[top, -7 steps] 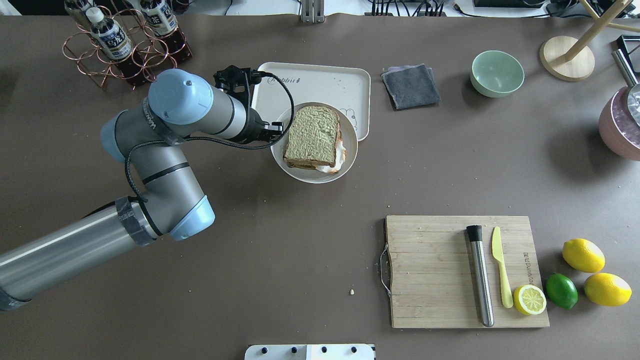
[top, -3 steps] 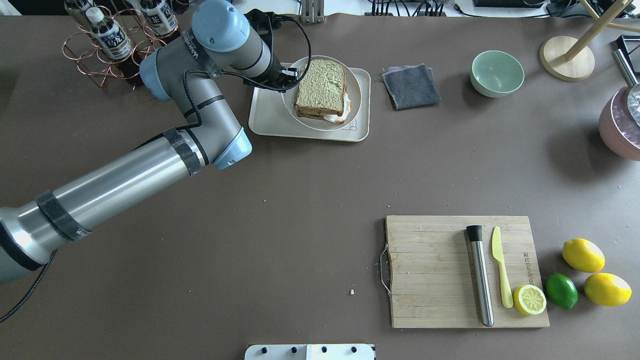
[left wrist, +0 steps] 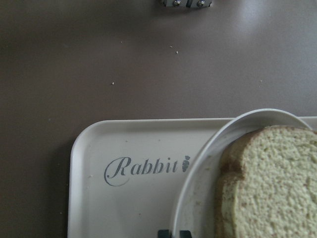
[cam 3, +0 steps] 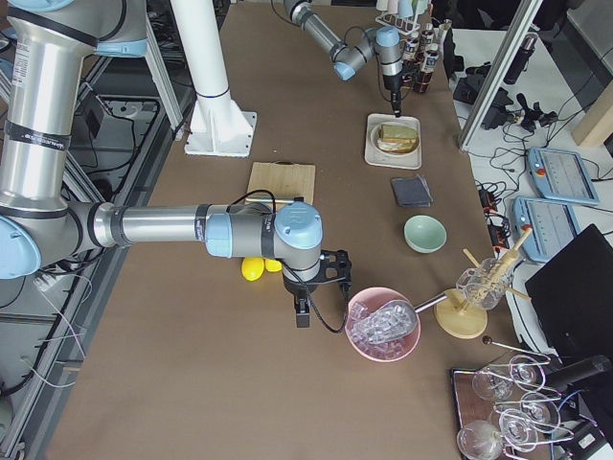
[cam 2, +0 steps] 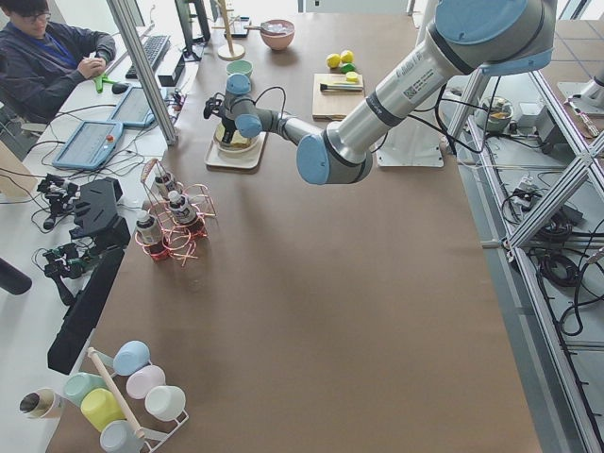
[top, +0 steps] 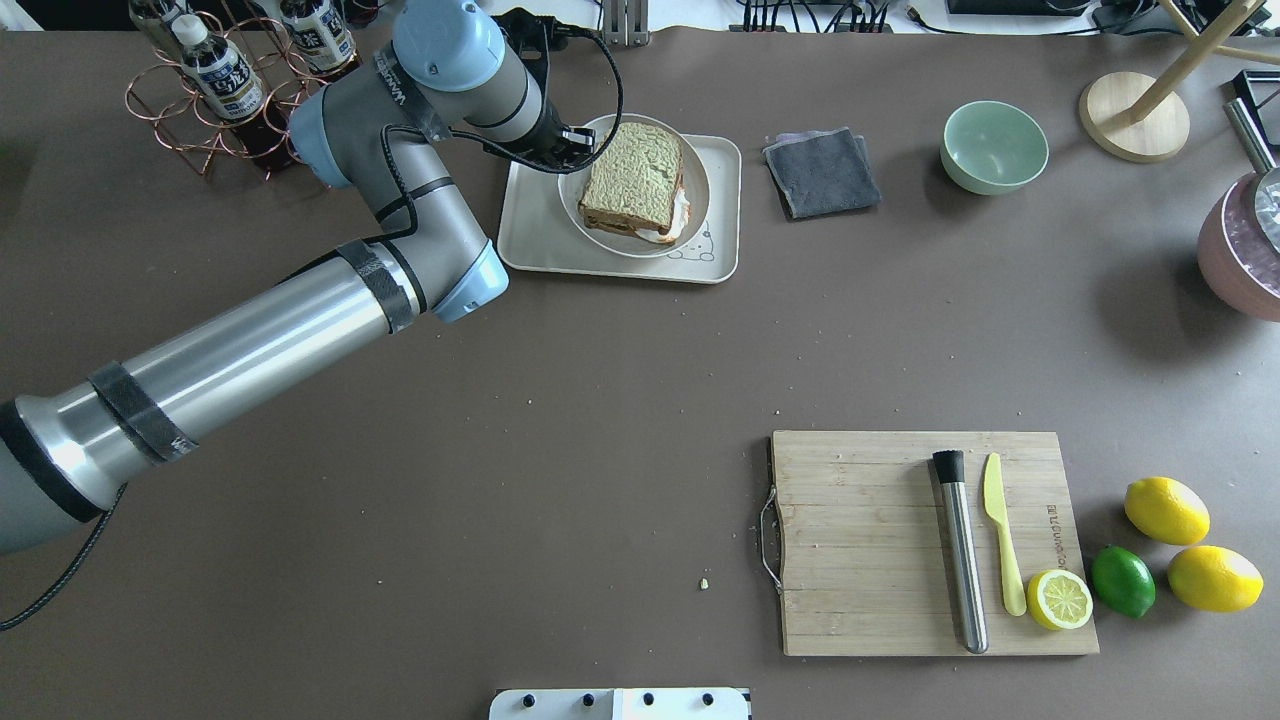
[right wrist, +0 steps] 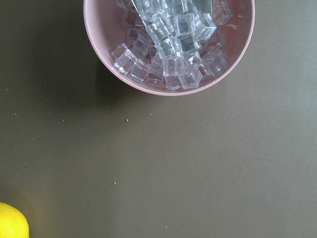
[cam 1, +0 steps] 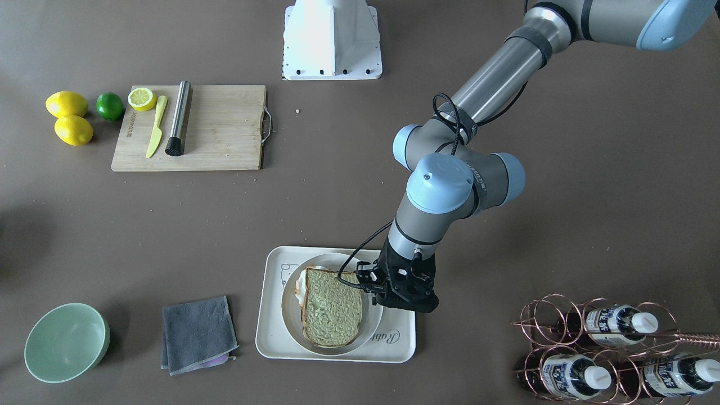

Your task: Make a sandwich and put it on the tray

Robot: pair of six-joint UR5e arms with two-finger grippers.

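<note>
The sandwich [top: 633, 180], two toast slices with egg white showing at one edge, lies on a round white plate [top: 702, 182]. The plate is over the middle of the cream tray [top: 535, 235] with the "Rabbit" lettering [left wrist: 141, 169]. I cannot tell whether the plate rests on the tray or hangs just above it. My left gripper [top: 572, 140] is just opening at the plate's left rim; in the left wrist view the plate [left wrist: 198, 198] and toast [left wrist: 267, 183] fill the lower right. My right gripper [cam 3: 306, 311] shows only in the exterior right view; it is empty, but I cannot tell whether it is open or shut.
A grey cloth [top: 822, 172] and a green bowl [top: 994, 146] lie right of the tray. A copper bottle rack [top: 240, 90] stands to its left. The cutting board [top: 870, 540] with muddler, knife and lemon half is at the near right. A pink bowl of ice [right wrist: 168, 44] is beside the right wrist.
My left arm carried the plate with the sandwich away from the robot, from the tray's near edge to over the tray's middle, then shifted it slightly left.
</note>
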